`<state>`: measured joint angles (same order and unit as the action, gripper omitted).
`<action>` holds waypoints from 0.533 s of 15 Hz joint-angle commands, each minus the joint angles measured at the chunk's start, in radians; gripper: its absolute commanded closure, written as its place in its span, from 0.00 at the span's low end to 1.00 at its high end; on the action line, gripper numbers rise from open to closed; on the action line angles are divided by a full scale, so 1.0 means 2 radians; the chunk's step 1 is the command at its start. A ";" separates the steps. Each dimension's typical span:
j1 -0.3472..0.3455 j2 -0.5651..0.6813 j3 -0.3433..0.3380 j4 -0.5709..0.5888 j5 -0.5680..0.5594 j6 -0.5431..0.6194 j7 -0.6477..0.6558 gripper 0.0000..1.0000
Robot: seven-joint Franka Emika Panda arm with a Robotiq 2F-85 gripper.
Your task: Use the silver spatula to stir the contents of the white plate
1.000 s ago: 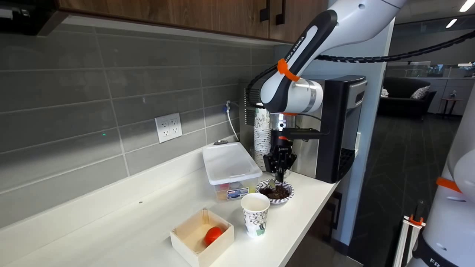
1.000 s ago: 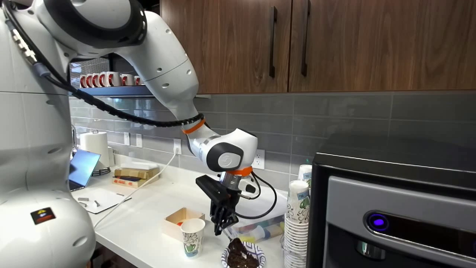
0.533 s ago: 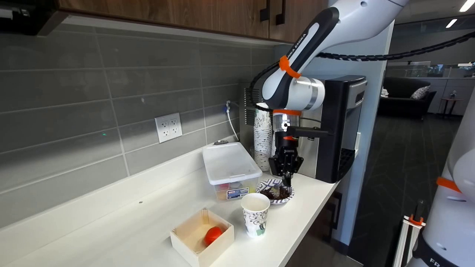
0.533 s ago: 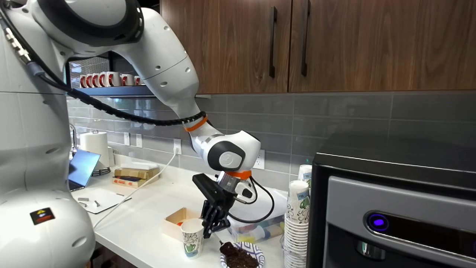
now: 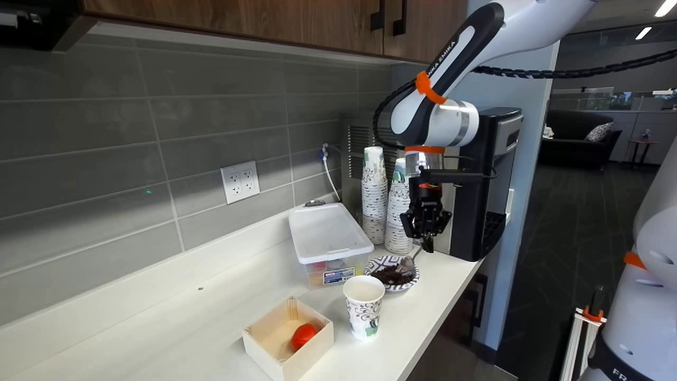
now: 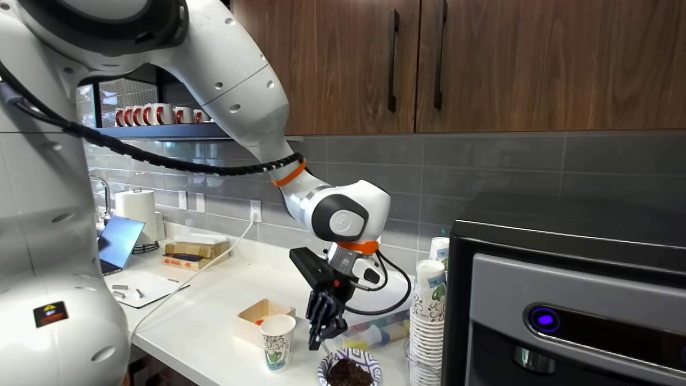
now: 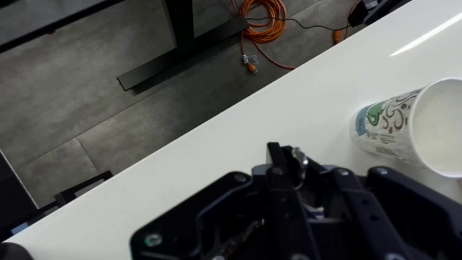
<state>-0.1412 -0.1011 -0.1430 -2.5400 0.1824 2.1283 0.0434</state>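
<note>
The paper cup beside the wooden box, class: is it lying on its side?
No: in an exterior view the paper cup stands upright on the counter, open end up.

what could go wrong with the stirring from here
The spatula might twist or slip, since the gripper pinches it at its upper part while its head sits down in the bowl.

The dark contents look crumbly and the bowl shallow, so a hard stroke could push some over the rim.

The cup stands near the bowl, so a wide sweep that way may knock it over.
</note>
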 commanded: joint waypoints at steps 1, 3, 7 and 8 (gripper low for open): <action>-0.012 -0.019 -0.004 -0.004 -0.035 -0.008 0.042 0.99; -0.014 -0.018 -0.001 -0.007 -0.055 0.008 0.063 0.99; -0.006 -0.022 0.007 -0.020 -0.070 0.062 0.065 0.99; -0.004 -0.022 0.011 -0.023 -0.075 0.078 0.066 0.99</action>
<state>-0.1597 -0.1114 -0.1385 -2.5475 0.0720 2.2013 0.1473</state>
